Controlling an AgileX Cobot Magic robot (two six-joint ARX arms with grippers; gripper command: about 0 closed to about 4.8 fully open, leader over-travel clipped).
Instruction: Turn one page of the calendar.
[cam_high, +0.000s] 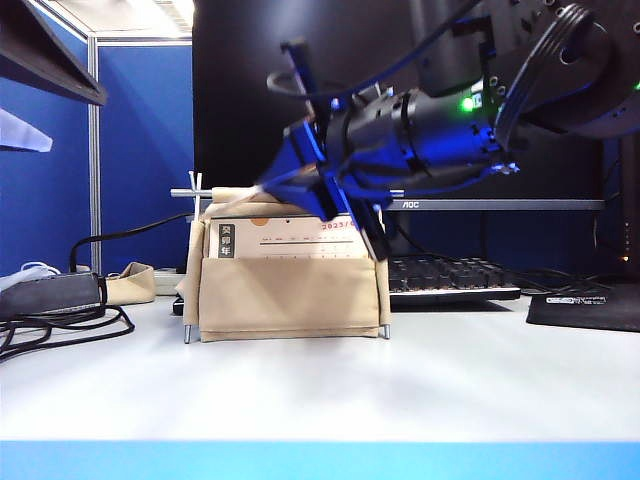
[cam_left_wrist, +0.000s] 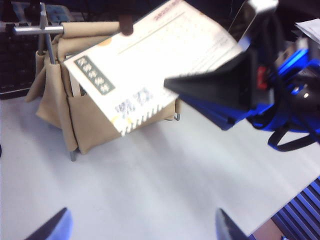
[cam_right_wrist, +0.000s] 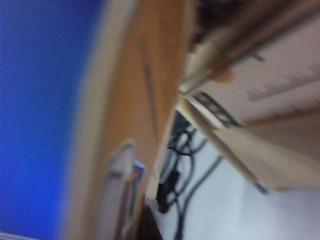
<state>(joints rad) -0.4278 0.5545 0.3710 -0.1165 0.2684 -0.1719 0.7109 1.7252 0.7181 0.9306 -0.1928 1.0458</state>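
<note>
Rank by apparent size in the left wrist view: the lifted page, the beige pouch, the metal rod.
1. The page, largest, though it is tilted toward the camera.
2. The beige pouch, partly hidden behind the page.
3. The metal rod, smallest.

An office desk: blue cubicle partition panels (cam_high: 145, 150) stand behind the left gripper, with a black monitor (cam_high: 500, 205), keyboard (cam_high: 450, 278) and cables (cam_high: 60, 325) around it.

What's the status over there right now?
Right gripper shut on white card page, lifted off beige-pouch calendar. Left gripper open, hovering above table. Nothing blocking.
</note>
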